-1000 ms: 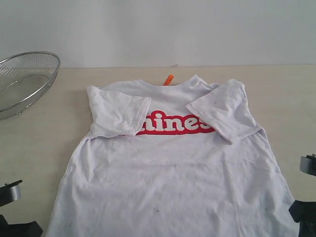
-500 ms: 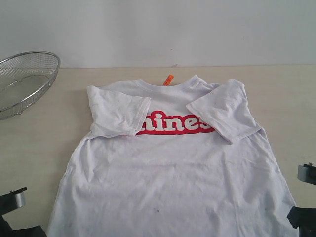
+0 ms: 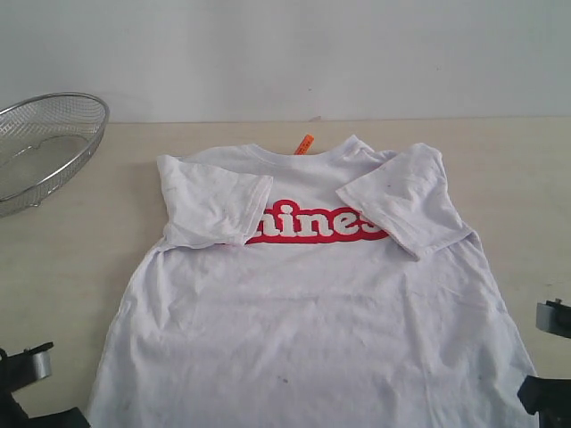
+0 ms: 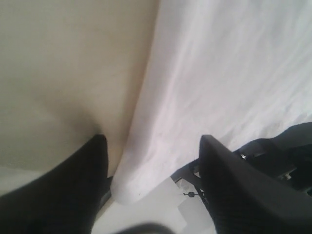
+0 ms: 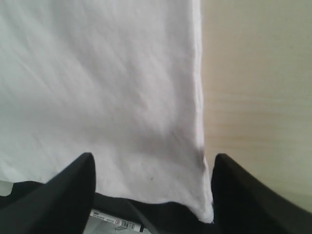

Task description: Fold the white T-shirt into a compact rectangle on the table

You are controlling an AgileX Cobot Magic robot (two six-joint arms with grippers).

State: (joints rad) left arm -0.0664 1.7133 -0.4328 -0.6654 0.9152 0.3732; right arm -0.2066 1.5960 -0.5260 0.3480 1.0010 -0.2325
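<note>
The white T-shirt (image 3: 308,294) lies flat on the pale table (image 3: 71,241), chest up, both sleeves folded inward over the red lettering, an orange tag at the neck. My left gripper (image 3: 27,383) sits at the shirt's near left hem corner. In the left wrist view that gripper (image 4: 152,141) is open, its black fingers (image 4: 87,170) straddling the T-shirt (image 4: 219,73) corner without pinching it. My right gripper (image 3: 553,357) is at the near right hem corner. In the right wrist view this gripper (image 5: 153,158) is open too, the T-shirt (image 5: 97,83) hem corner lying between its fingers (image 5: 239,190).
A round wire-mesh basket (image 3: 40,147) stands at the far left of the table. A white wall runs behind the table's far edge. Bare table (image 5: 258,87) borders the shirt on both sides.
Both grippers have sunk lower in the exterior view, towards the near hem corners. The shirt has not moved.
</note>
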